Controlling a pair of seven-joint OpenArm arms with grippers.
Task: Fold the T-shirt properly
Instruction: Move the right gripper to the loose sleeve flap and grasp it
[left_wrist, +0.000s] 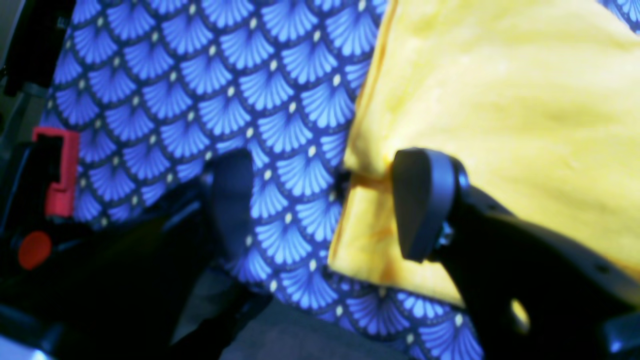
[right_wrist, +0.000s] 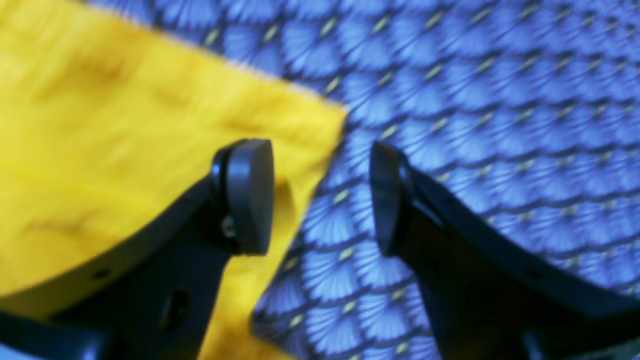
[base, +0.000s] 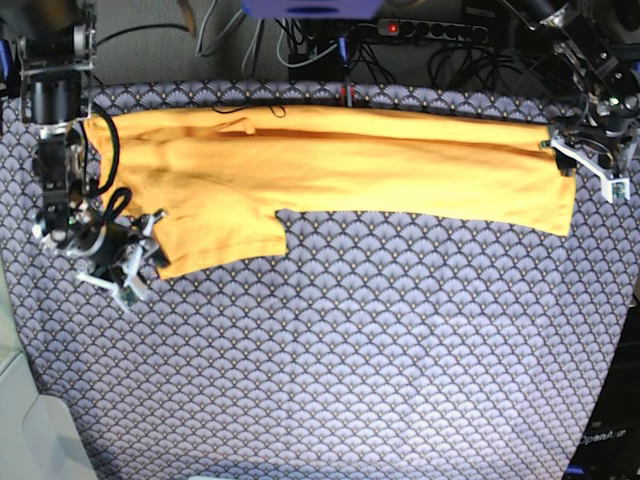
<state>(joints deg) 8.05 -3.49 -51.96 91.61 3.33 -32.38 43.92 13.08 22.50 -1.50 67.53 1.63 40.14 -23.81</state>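
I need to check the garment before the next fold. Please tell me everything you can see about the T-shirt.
The T-shirt is plain yellow-orange, soft-looking cloth, lying flat on the blue scallop-patterned cloth. It is already folded into a long band across the far part of the table, with one short sleeve sticking out toward the near side. The open right tool straddles the sleeve's corner. The open left tool straddles the edge at the opposite end. No tag is visible.

T-shirt (base: 350, 160): plain yellow-orange | cloth (base: 330, 360): blue-grey, scallop fan pattern, pale dots | clip (left_wrist: 57, 170): red
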